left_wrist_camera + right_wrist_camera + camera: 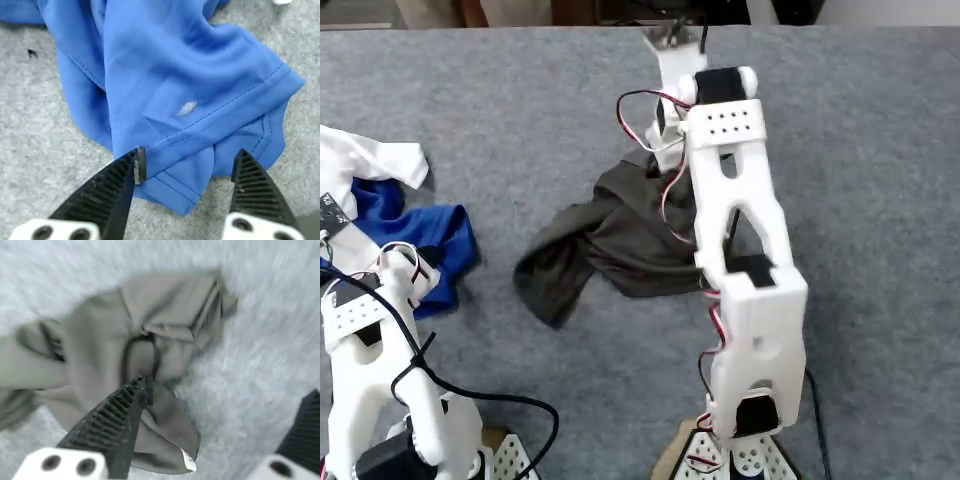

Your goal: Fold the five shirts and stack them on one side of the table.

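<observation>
One grey bench [880, 200] carries an olive shirt [620, 235] at its middle, plus a blue shirt [445, 235] and a white shirt [360, 160] touching at its left edge. We see the left pincer [191, 159] gaping over the blue hem, and the right pincer [227, 390] gaping above the olive shirt.

blue shirt [435, 240]: recorded as plain royal blue, one pale fleck noted. dark shirt [620, 240]: recorded as unpatterned olive-grey. white shirt [370, 160]: listed as plain white. table [520, 90]: covered in mottled grey.
</observation>
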`<state>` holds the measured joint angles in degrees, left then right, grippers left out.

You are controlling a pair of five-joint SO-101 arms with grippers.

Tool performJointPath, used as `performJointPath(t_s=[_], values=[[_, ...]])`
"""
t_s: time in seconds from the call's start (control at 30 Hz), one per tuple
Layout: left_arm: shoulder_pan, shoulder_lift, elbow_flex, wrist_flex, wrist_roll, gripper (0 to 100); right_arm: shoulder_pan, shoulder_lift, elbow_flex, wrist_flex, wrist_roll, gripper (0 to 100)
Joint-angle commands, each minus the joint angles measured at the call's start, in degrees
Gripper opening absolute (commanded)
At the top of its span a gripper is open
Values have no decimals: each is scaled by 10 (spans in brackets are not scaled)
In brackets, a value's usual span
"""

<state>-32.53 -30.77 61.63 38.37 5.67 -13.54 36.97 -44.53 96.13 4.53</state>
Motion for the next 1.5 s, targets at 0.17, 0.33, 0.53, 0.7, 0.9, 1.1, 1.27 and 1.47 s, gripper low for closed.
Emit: performJointPath(t_s=[0.17,0.33,0.53,0.7,0.9,1.1,1.27,1.47], values=[[43,-12,-9,-2,-4,282,-40,133,-36,55,-36,415],[45,-11,-9,-2,-7,282,-36,153,-35,59,-39,133],[45,-11,-9,-3,-7,282,34,87,15,63,-39,2],[46,-11,-9,-4,-8,282,84,-51,120,62,-24,5],[46,-11,-9,-3,-8,282,171,-165,208,61,48,5],[51,-10,4,-17,-8,282,171,-222,285,62,77,5],[52,-11,10,-24,-7,282,77,-255,327,61,25,87],[53,-11,10,-24,-7,282,-37,-244,336,40,16,318]])
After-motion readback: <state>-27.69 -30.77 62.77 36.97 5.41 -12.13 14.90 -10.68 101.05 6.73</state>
